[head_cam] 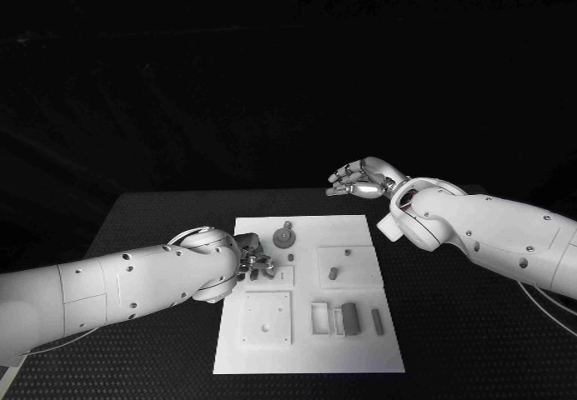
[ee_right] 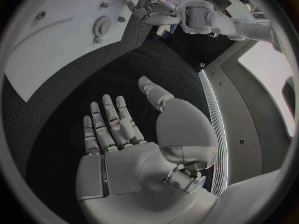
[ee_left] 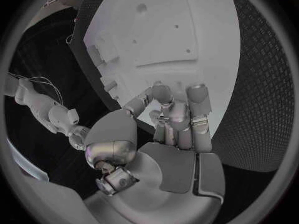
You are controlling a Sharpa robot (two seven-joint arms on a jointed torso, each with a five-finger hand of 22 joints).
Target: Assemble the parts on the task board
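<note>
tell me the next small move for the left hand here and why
Probably stay in place and open the fingers to let go. The left hand is curled over small parts at the task board's left edge, grip unclear. The right hand hovers open beyond the board, so the left is doing the work.

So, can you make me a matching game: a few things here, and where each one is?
1. left robot hand
2. right robot hand
3. round part
4. dark block

a. near half of the task board
b. beyond the board's far edge, fingers open
c. far half of the board
d. at the board's left edge, fingers curled down

Pairs: 1-d, 2-b, 3-c, 4-a
</note>
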